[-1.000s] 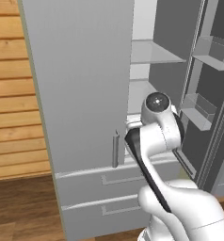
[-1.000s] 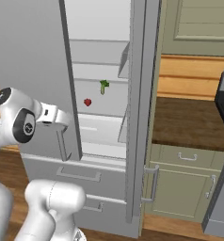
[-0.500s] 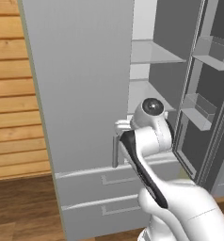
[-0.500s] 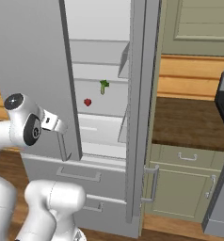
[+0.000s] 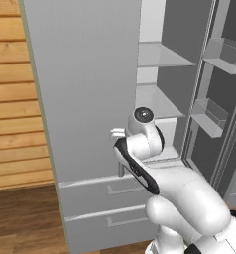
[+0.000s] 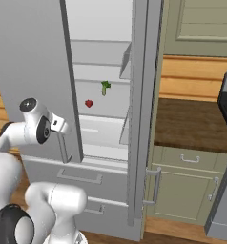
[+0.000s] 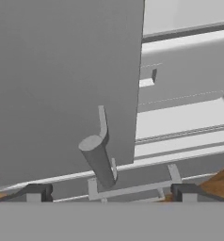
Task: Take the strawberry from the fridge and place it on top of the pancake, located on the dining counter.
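The claw (image 7: 109, 190) hangs wide open around the left door's handle (image 7: 99, 160), so it should close on the handle.

A green stalk vegetable (image 6: 105, 87) sits inside; wood-plank wall (image 5: 13, 99); green cabinets (image 6: 187, 183) beside.

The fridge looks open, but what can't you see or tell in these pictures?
- Fridge top: cut off by the upper edge in both base views.
- Strawberry: too small in the right base view to tell what it rests on.
- Green vegetable: too small to name.
- End effector: the hand view's lower edge cuts off all but the fingertips, either side of the door handle.
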Available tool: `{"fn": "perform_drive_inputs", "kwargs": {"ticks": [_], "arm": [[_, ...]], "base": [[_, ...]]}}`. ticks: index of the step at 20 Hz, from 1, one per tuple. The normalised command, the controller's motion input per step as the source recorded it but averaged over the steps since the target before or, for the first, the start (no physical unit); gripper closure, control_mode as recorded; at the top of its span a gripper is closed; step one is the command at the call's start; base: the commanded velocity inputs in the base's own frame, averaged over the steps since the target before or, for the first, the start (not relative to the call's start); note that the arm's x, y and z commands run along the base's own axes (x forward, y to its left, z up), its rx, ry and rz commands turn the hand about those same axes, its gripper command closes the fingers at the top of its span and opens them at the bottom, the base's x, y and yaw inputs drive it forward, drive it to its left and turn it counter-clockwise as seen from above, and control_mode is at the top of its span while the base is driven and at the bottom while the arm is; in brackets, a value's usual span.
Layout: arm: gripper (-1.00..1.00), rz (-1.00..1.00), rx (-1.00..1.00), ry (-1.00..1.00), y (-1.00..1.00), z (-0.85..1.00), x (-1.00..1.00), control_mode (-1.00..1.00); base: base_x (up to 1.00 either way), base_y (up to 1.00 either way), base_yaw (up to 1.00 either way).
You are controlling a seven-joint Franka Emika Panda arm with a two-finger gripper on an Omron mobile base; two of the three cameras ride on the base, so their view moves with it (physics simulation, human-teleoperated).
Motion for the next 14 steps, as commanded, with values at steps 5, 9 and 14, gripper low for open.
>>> {"fn": "perform_drive_inputs", "kwargs": {"ticks": [5,9,14], "arm": [[-1.0,0.0,0.0,0.06,0.11,-0.33,0.54,-1.0],[-1.0,0.0,0.0,0.0,0.01,-0.38,0.42,-1.0],[-1.0,0.0,0.0,0.0,0.0,-0.47,0.36,-1.0]], "base": [[0.0,0.0,0.0],[0.0,0.0,0.0],[0.0,0.0,0.0]]}}
